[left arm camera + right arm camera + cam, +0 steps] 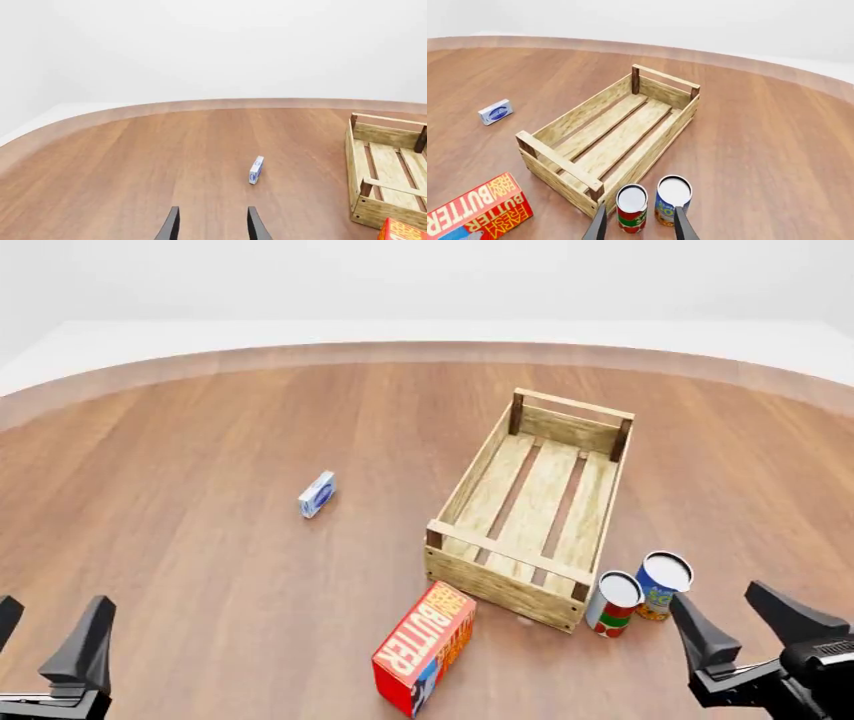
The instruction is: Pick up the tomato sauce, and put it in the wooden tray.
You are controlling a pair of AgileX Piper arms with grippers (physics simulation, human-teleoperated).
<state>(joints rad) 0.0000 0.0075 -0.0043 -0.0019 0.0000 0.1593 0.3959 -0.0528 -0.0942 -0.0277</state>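
So the tomato sauce is standing upright on the wooden table, right at the near corner of the wooden tray, just beside it but outside, and I can't tell if the can actually touches the slats. Snug on its right is the blue-and-yellow can, also upright, the two of them pretty much shoulder to shoulder. The tray itself sits at an angle, long side running away and to the right, nothing inside it, just bare slats. On the near left of the tray there's a red butter box standing on the table, close to the tray's near end but not touching. Further left, well apart from everything, a small blue-and-white packet is standing on its edge. The right gripper is hanging near the two cans, a bit toward the near right of them, fingers spread apart and holding nothing; from its wrist camera one fingertip shows just left of the tomato sauce, the other across the lower part of the blue can. The left gripper is way off in the near left corner, fingers also apart, nothing in them.
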